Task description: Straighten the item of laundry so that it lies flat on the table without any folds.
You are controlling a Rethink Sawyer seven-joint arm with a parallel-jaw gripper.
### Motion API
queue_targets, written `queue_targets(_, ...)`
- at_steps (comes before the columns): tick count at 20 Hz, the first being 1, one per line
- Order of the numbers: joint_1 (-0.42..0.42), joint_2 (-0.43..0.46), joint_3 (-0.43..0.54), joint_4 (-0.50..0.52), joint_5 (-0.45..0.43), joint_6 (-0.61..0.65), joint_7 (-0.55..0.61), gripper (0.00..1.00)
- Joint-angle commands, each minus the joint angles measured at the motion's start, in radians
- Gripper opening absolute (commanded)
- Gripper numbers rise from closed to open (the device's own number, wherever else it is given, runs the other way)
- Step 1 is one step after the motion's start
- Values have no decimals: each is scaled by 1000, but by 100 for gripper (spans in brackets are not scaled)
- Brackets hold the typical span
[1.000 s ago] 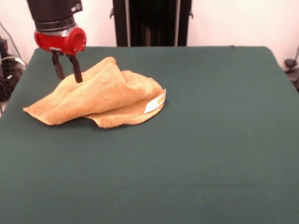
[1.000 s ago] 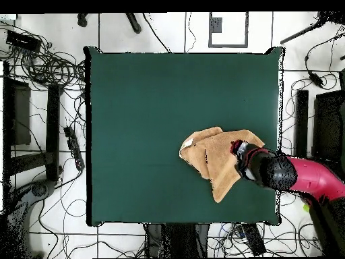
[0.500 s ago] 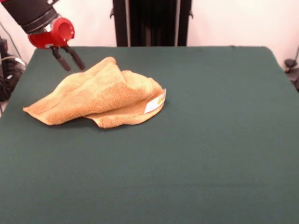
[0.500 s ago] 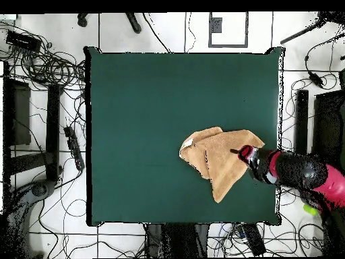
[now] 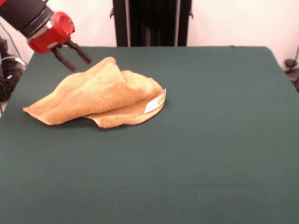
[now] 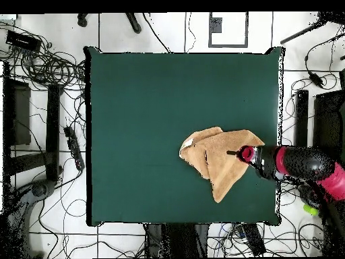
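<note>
The item of laundry [image 5: 100,95] is an orange-tan towel, folded over itself in a rumpled heap on the left part of the dark green table [image 5: 196,140]. A white tag shows at its right edge. In the overhead view the towel [image 6: 217,160] lies near the table's right side [image 6: 148,114]. My gripper [image 5: 79,61] hangs tilted above the towel's far left corner, open, with nothing between its fingers and a gap to the cloth. From above, the gripper [image 6: 234,153] sits over the towel's right part.
Cables and dark equipment [image 6: 40,101] lie on the floor around the table. A black post [image 5: 152,22] stands behind the table's far edge.
My gripper has risen slightly above the towel, swung to the side and tilted. The towel has kept its shape and place.
</note>
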Motion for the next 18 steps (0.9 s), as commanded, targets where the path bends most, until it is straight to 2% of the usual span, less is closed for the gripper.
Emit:
queue_targets(1, 58, 157, 55, -146, -36, 38, -408, 100)
queue_targets(5, 51, 196, 41, -173, -52, 30, -457, 100)
queue_targets(10, 53, 216, 36, -226, -44, 96, -500, 100)
queue_targets(18, 44, 158, 24, -264, -35, 251, -547, 100)
